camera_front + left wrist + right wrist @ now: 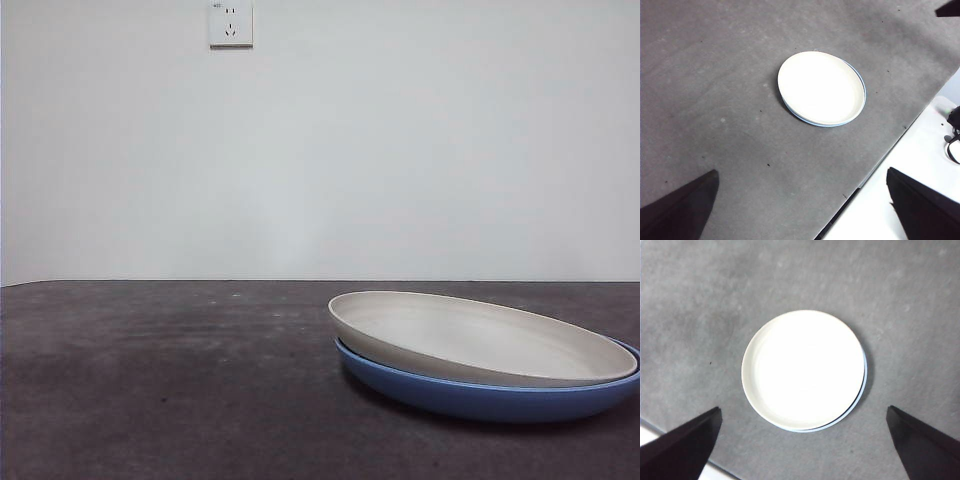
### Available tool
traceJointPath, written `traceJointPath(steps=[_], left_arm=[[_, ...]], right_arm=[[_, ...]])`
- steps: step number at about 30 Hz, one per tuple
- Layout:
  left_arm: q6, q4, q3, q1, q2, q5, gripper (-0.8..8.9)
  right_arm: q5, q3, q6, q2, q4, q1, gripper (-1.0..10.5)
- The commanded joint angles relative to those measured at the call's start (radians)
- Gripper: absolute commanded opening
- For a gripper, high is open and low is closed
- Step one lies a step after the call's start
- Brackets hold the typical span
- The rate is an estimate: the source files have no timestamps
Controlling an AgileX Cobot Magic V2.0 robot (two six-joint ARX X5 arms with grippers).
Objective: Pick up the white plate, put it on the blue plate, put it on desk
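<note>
Grey speckled desk (150,380) under white plate (480,335) nested on blue plate (480,395); both jaws spread, empty.

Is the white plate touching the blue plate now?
Touching. In the front view the white plate rests tilted inside the blue plate, its rim meeting the blue rim with no gap.

The front camera sits low at desk (150,380) height, looking level and close at the white plate (480,340). Both wrist cameras look down from high above it, the right one straight overhead (802,369), the left from off to one side (820,87).
</note>
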Motion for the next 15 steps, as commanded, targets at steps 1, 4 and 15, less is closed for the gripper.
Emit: traceJointPath(steps=[1, 4, 15], left_arm=[[-0.030, 0.052, -0.055, -0.003, -0.055, -0.001, 6.58], [-0.068, 0.108, -0.138, -0.003, -0.127, -0.001, 6.58], [-0.153, 0.203, -0.287, -0.003, -0.261, -0.001, 6.57]], right_arm=[[-0.011, 0.016, 0.005, 0.050, 0.000, 0.005, 5.7], [-0.027, -0.005, 0.003, 0.093, 0.005, 0.005, 5.7], [-0.061, -0.186, 0.015, 0.202, 0.202, 0.004, 5.7]])
